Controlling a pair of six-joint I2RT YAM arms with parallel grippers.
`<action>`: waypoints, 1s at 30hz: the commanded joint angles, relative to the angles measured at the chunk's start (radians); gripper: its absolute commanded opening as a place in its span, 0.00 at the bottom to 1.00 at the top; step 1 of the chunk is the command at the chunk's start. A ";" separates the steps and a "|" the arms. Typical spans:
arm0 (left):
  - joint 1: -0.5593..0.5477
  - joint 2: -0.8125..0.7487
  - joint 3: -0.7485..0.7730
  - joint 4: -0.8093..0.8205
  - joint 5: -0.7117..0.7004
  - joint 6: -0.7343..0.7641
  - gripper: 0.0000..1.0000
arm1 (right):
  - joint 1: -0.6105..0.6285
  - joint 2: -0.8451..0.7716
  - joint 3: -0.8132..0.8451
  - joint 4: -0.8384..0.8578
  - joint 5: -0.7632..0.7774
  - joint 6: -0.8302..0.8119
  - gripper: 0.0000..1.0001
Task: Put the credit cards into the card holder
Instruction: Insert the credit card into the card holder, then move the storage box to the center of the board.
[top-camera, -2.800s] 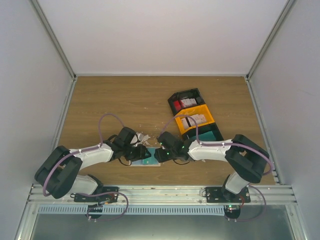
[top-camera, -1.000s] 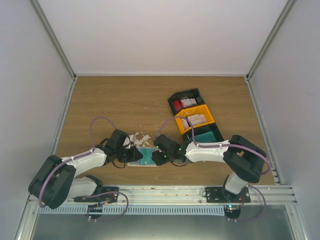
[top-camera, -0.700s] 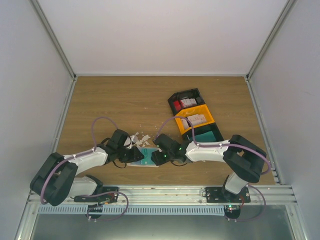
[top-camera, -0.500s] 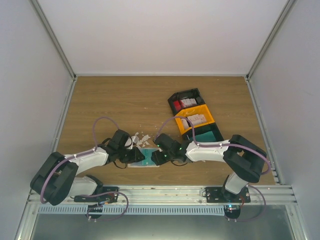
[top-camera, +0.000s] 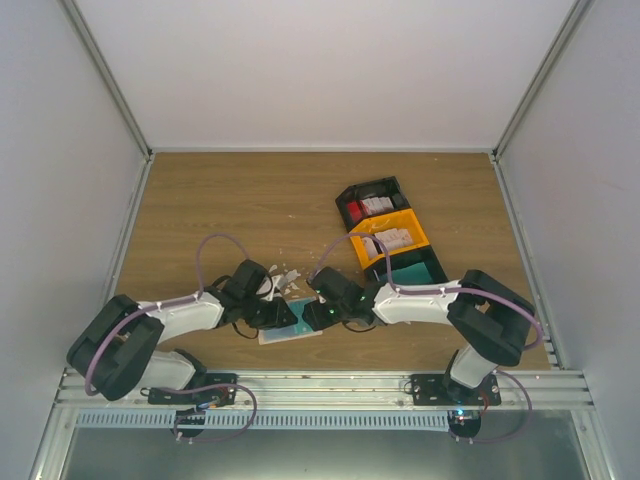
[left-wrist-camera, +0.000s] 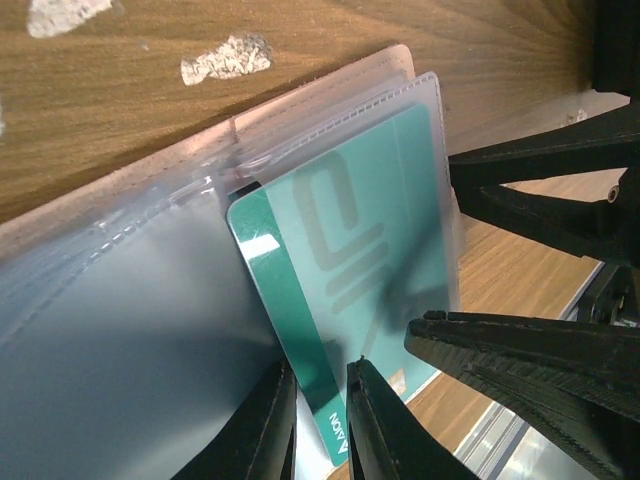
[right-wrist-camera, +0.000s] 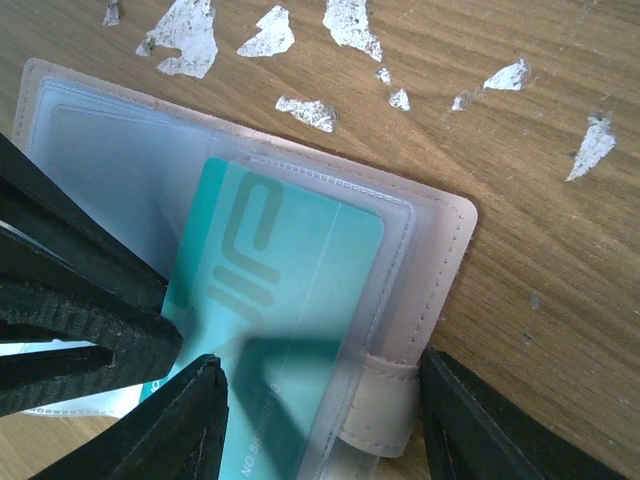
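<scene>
Since half a second ago the left arm (top-camera: 180, 312) has pressed in toward 3 o'clock, and the card holder (top-camera: 285, 335) has skewed slightly on the tabletop (top-camera: 250, 200). Now the left fingers (left-wrist-camera: 385, 440) are slightly parted at the trailing long edge of the teal credit card (left-wrist-camera: 340, 260). Its long axis runs crosswise to them, roughly toward 12 o'clock, mostly under the clear sleeve (left-wrist-camera: 120, 330). On the far side the right fingers (right-wrist-camera: 470, 420) stand released, straddling the tab (right-wrist-camera: 385, 405) edge, so the remaining push looks like the left arm's, straight across that axis

End of teal card (right-wrist-camera: 285, 300) (off frame)
</scene>
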 joint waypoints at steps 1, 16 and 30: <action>-0.015 0.009 0.028 0.009 -0.022 0.019 0.19 | 0.001 -0.023 -0.023 -0.027 0.014 0.015 0.54; -0.005 -0.230 0.196 -0.327 -0.317 0.004 0.55 | -0.098 -0.347 0.085 -0.376 0.349 0.046 0.61; 0.029 -0.357 0.248 -0.260 -0.273 -0.044 0.76 | -0.457 -0.199 0.449 -0.424 0.283 -0.299 0.60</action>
